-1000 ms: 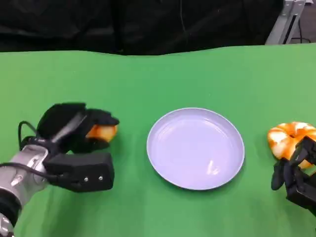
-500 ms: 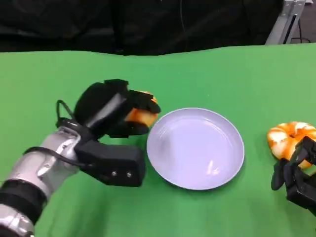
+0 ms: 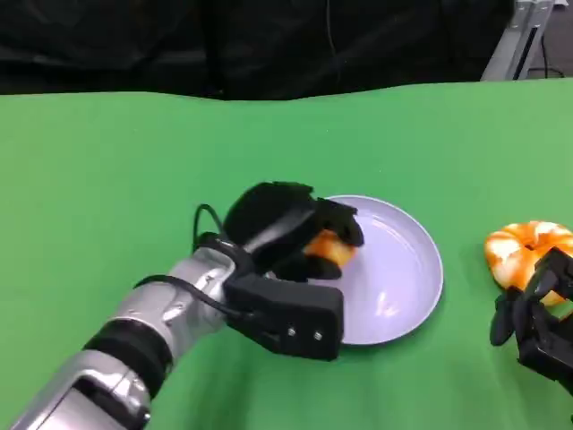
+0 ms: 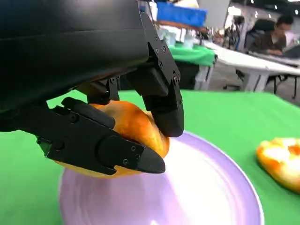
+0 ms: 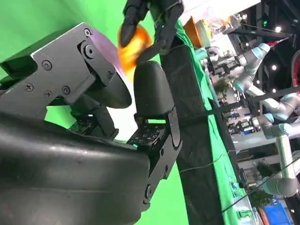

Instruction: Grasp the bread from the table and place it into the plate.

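My left hand (image 3: 285,224) grips a golden-orange bread roll (image 3: 326,248) and holds it over the left part of the pale lilac plate (image 3: 421,291). In the left wrist view black fingers (image 4: 108,147) wrap the bread roll (image 4: 136,125) just above the plate (image 4: 201,187). My right hand (image 3: 537,322) hovers at the right table edge with nothing in it, fingers apart. The right wrist view looks past the right hand (image 5: 93,108) to the roll (image 5: 133,42) held in the left hand (image 5: 152,14).
A second piece of bread, ring-shaped with orange and white glaze (image 3: 524,249), lies on the green cloth right of the plate, just beyond my right hand; it also shows in the left wrist view (image 4: 281,159). Black drapes close off the far table edge.
My left hand has carried the bread roll from the left side of the table rightward to above the plate. The right hand and the ring-shaped bread have stayed put.
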You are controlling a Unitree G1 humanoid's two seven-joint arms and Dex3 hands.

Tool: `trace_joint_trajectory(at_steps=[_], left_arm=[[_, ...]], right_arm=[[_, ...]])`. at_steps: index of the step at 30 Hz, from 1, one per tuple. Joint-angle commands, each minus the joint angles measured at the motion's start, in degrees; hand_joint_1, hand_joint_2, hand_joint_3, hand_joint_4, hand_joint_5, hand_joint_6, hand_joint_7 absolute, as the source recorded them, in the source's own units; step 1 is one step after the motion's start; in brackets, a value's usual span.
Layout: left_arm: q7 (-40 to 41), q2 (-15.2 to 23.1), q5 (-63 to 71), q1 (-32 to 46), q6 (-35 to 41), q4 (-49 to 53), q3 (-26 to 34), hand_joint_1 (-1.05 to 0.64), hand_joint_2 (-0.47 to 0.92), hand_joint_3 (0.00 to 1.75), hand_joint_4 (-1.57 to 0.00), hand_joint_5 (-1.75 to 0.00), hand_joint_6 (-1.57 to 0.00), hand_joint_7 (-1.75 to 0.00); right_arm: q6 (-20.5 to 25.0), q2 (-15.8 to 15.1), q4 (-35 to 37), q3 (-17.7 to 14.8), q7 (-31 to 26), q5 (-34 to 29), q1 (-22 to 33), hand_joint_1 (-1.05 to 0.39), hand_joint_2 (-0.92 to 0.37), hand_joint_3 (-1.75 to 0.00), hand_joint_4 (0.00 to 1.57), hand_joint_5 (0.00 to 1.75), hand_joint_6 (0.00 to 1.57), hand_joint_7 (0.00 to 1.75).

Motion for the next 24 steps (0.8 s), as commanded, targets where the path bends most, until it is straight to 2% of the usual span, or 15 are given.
trace_joint_trajectory(at_steps=[1,6,8,10,14,15,16,18,20,22,24], left_arm=[[1.5,-2.4,0.5,-3.2,-0.1,4.2,-1.5,-0.07,0.92,0.24,-0.76,-1.39,-0.92,-0.89],[3.9,-4.9,1.6,-5.0,0.5,8.3,-3.3,-0.09,0.92,0.18,-0.71,-1.50,-0.86,-0.94],[4.1,-5.7,1.5,-5.6,0.8,9.6,-3.7,-0.08,0.92,0.17,-0.73,-1.44,-0.86,-0.91],[4.5,-6.1,1.4,-5.9,1.0,10.5,-3.9,-0.08,0.92,0.16,-0.75,-1.37,-0.89,-0.80],[5.6,-6.5,1.8,-6.4,1.4,11.6,-4.5,-0.11,0.92,0.19,-0.76,-1.28,-0.92,-0.68],[6.3,-6.4,2.0,-6.4,1.5,11.7,-4.6,-0.12,0.92,0.17,-0.77,-1.19,-0.93,-0.65],[6.9,-6.4,2.0,-6.4,1.6,11.8,-4.8,-0.14,0.92,0.13,-0.78,-1.00,-0.95,-0.57],[6.8,-6.2,2.6,-6.5,2.9,12.1,-5.6,-0.19,0.92,0.12,-0.75,-0.87,-0.92,-0.50],[6.2,-6.1,3.2,-6.6,4.1,12.4,-6.3,-0.26,0.92,0.16,-0.70,-0.72,-0.91,-0.35],[5.4,-6.0,3.4,-6.5,4.9,12.6,-6.7,-0.46,0.92,0.19,-0.58,-0.31,-0.80,-0.12],[4.1,-5.9,2.8,-6.1,5.7,12.8,-6.4,-0.66,0.92,0.23,-0.44,-0.14,-0.66,-0.03]], right_arm=[[-1.1,-0.2,-0.4,-0.5,-0.3,0.2,0.3,-0.05,-0.43,-1.50,0.93,1.75,0.77,1.73],[-1.4,0.2,-0.6,-0.4,-0.6,0.0,0.3,-0.05,-0.43,-1.51,0.93,1.75,0.76,1.74],[-1.2,0.3,-0.7,-0.3,-0.7,0.0,0.3,-0.05,-0.42,-1.51,0.93,1.75,0.76,1.75],[-0.9,0.4,-1.1,-0.2,-1.2,-0.1,0.5,-0.05,-0.42,-1.51,0.93,1.75,0.76,1.75],[-0.7,0.5,-1.7,0.1,-1.5,-0.3,0.8,-0.05,-0.41,-1.52,0.93,1.75,0.77,1.75],[-0.6,0.5,-1.8,0.2,-1.4,-0.2,0.8,-0.05,-0.42,-1.52,0.93,1.75,0.76,1.75],[-0.6,0.5,-1.9,0.2,-1.3,0.0,0.8,-0.05,-0.42,-1.53,0.92,1.75,0.76,1.75],[-0.6,0.4,-1.8,0.1,-1.1,0.0,0.7,-0.05,-0.42,-1.53,0.92,1.75,0.76,1.75],[-0.6,0.3,-1.6,0.0,-1.1,0.0,0.6,-0.05,-0.41,-1.53,0.92,1.75,0.76,1.75],[-0.6,0.2,-1.4,0.0,-1.1,0.0,0.5,-0.06,-0.41,-1.52,0.93,1.75,0.76,1.74],[-0.8,0.2,-1.3,-0.1,-1.1,0.0,0.5,-0.06,-0.41,-1.52,0.93,1.75,0.76,1.74]])
